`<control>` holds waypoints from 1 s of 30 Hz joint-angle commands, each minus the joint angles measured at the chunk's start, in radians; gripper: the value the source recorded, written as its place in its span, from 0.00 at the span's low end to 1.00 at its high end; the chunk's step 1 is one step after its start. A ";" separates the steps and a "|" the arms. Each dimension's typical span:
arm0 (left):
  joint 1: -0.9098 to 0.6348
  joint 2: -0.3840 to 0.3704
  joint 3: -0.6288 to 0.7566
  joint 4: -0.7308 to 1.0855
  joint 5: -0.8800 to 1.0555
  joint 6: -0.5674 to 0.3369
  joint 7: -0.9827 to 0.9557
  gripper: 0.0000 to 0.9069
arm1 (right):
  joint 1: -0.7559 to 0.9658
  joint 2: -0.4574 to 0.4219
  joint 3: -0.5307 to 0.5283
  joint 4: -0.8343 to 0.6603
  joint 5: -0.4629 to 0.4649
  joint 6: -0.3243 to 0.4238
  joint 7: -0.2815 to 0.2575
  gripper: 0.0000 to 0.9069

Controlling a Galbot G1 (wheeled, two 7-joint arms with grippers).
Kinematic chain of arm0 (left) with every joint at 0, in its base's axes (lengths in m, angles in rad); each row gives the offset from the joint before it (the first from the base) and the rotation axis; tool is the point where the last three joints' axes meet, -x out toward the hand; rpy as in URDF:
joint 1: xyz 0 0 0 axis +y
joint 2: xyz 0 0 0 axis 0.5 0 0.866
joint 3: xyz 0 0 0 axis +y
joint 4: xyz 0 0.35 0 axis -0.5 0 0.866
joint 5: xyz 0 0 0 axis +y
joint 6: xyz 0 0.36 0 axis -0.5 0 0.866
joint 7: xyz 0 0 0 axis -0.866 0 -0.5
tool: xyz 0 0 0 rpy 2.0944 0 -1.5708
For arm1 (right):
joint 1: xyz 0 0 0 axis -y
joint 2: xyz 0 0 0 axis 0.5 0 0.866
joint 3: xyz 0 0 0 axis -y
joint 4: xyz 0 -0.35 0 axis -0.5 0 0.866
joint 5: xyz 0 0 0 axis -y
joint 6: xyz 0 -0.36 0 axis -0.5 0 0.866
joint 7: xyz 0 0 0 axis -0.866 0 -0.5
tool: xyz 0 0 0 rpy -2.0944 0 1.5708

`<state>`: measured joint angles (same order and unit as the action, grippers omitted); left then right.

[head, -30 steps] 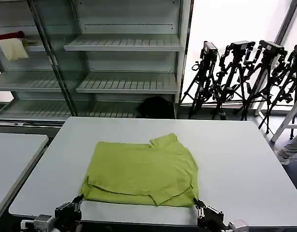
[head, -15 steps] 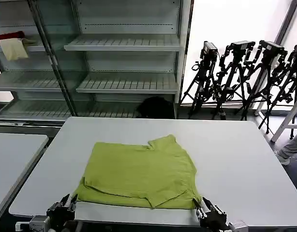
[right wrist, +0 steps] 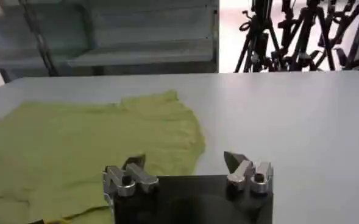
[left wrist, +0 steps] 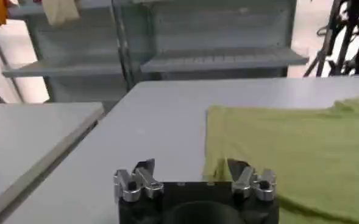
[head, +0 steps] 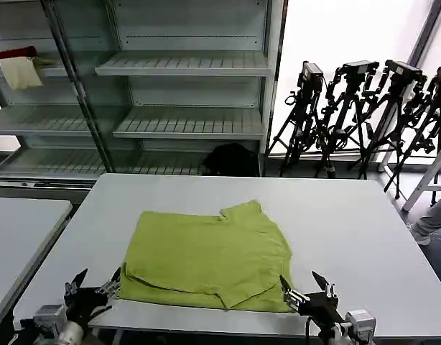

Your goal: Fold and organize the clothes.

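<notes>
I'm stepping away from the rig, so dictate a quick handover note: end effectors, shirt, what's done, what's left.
Left end effector: open, holding nothing, at the shirt's near left corner by the table's front edge.
Right end effector: open, holding nothing, at the shirt's near right corner.
Shirt: flat on the table, partly folded, with a doubled layer along the near edge and one sleeve sticking out at the far side.
Done: at least one fold is in.
Left: it is not yet a compact bundle, so probably further folds, then tidying.

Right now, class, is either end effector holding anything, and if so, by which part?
Nothing is held. The left end effector and right end effector are both open, flanking the T-shirt's near corners.
</notes>
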<state>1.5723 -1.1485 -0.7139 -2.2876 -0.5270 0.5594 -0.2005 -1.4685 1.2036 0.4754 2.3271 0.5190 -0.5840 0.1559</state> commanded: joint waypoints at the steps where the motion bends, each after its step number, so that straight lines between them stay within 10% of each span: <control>1: -0.282 0.033 0.010 0.039 -0.088 0.021 0.122 1.00 | 0.244 0.001 -0.016 -0.074 0.085 -0.001 -0.009 1.00; 11: -0.516 0.134 0.132 0.250 -0.102 0.025 0.161 1.00 | 0.620 0.019 -0.135 -0.375 0.137 -0.004 0.003 1.00; 30: -0.593 0.149 0.329 0.534 -0.082 0.028 0.184 1.00 | 0.688 0.015 -0.271 -0.671 -0.011 -0.014 0.003 1.00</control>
<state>1.0241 -1.0061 -0.4360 -1.8488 -0.6129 0.5857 -0.0284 -0.8258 1.2273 0.2406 1.7400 0.5366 -0.5986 0.1571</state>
